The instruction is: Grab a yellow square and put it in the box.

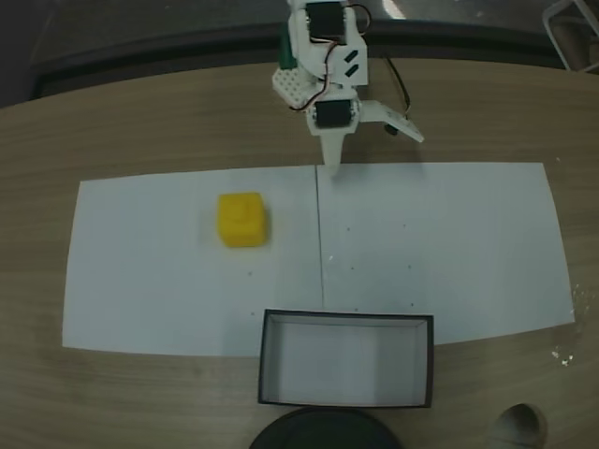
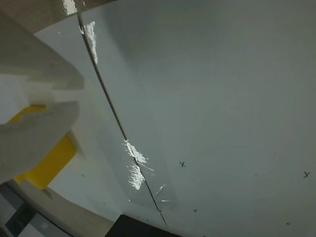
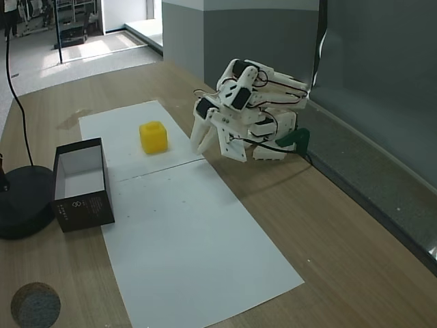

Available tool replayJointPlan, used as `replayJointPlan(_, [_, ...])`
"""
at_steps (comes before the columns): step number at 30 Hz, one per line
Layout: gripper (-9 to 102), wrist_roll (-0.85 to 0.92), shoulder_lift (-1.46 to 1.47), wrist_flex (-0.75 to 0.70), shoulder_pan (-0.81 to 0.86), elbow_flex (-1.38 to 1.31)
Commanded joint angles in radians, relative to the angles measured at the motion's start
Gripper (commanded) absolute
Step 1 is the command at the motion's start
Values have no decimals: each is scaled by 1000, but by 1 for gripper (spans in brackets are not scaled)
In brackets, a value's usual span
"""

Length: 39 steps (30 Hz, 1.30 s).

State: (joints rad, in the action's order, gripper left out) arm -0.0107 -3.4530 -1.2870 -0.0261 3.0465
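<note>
Your tool (image 1: 372,148), spread and empty, sits well off the square (image 1: 242,220); approach off-centre and you'll shove it.

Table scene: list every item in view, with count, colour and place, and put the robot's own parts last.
yellow square: one, bright yellow, on the white paper, apart from the box.
box: one, black walls, white inside, at the paper's edge, nothing in it.
paper sheets: two, white, side by side on the table.
table: one, wood-brown.
round base: one, black, beside the box.
arm: one, white, folded at the table's far edge.
gripper: one, white, tip down at the paper's edge, holding nothing.
</note>
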Motion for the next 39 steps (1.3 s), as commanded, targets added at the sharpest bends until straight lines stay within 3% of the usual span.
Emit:
replayJointPlan(1, [0,-12,-25,-5,-5,-46])
replayJointPlan(17, [0,-18,-25,9,-6,-43])
replayJointPlan(23, [2,-11,-25,189,114,-58])
replayJointPlan(29, [21,163,-23,219,322,-187])
replayJointPlan(34, [28,164,28,216,405,-272])
replayJointPlan(39, [36,169,291,150,423,-408])
